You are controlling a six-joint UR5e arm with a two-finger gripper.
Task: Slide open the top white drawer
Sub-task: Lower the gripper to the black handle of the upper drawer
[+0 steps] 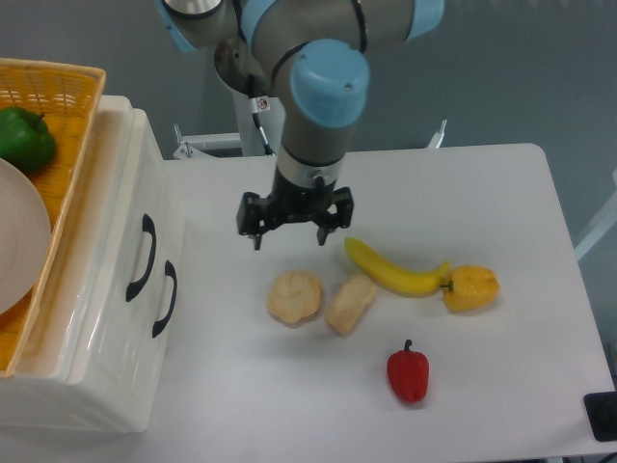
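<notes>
The white cabinet stands at the left edge of the table with its front facing right. The top white drawer [123, 207] sits flush with the cabinet front, and its curved black handle [143, 257] lies just above and left of the lower drawer's handle [166, 299]. My gripper [290, 234] points down over the table, about a hand's width to the right of the cabinet front and level with the top handle. Its fingers [256, 234] are spread apart, it is open and holds nothing, and it touches neither handle.
A yellow wicker basket [67, 92] on the cabinet top holds a green pepper [23, 138] and a white plate [17, 236]. On the table lie two bread pieces [296, 295], a banana [390, 270], a yellow pepper [471, 287] and a red pepper [408, 373].
</notes>
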